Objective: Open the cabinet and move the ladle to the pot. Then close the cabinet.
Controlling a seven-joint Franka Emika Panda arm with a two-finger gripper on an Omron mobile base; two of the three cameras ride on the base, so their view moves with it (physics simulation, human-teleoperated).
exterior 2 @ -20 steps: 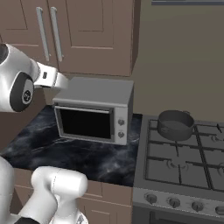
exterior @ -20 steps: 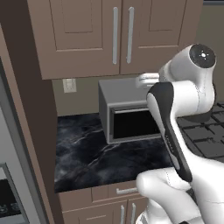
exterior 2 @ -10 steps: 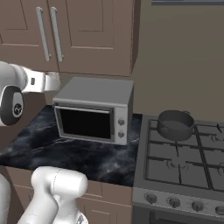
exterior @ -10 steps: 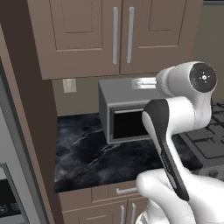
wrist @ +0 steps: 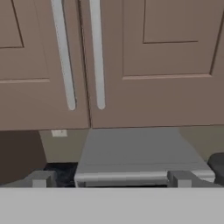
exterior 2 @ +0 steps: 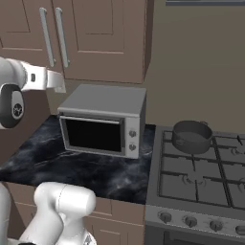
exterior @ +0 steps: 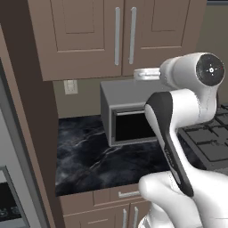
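Approach to the closed cabinet, gripper wide open and holding nothing.

The gripper (wrist: 111,178) hangs above the microwave (exterior 2: 103,119) and faces the cabinet (wrist: 111,61), whose two doors are shut; the opening step is not yet begun. Next it should rise toward 12 o'clock and take one bar handle (wrist: 97,52). The pot (exterior 2: 192,136) stands on the stove (exterior 2: 196,182) at 3 o'clock and looks empty. The ladle, I judge, is behind the doors.

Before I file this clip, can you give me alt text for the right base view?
A closed brown cabinet with two silver bar handles hangs above a grey microwave on a dark marble counter. The white arm reaches in from the left, and a dark pot sits on the stove.
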